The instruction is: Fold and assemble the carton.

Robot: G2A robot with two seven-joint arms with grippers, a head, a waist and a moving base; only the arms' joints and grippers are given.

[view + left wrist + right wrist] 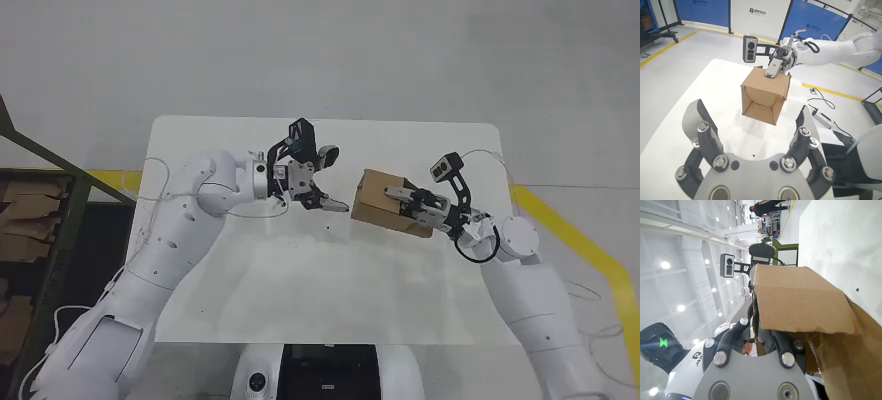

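Bright, even light is coming from overhead, and the white bench (pixel 330 290) is reflecting it flatly in the top view. In the left wrist view the carton (pixel 764 89) is throwing only a faint, soft-edged shadow (pixel 753 126) onto the bench just under it, while its hollow inside is sitting darker than its outer walls. The screws and metal plate of the left gripper (pixel 752 106) are catching small glints. In the right wrist view round ceiling lamps (pixel 665 265) are shining straight into the lens and blooming into pale halos, and the bench is washing out to near white. In the left wrist view the yellow floor lines (pixel 664 49) are bowing toward the edges.
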